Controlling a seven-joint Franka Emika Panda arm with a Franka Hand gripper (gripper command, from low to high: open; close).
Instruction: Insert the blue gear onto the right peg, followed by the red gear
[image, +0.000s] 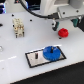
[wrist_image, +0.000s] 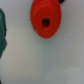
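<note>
The blue gear lies flat on the white black-bordered plate, at the plate's end toward the exterior view's right. The right peg shows only as a dark tip at its hub. The red gear rests on the white table behind the plate. It shows at the top middle of the wrist view, its dark centre hole facing the camera. My gripper hangs just above the red gear, jaws apart and holding nothing. Its fingertips do not show clearly in the wrist view.
The plate's shorter post stands near its end toward the exterior view's left. A beige blocky fixture stands at the back left. A dark teal shape sits at the wrist view's edge. Black cables run along the back.
</note>
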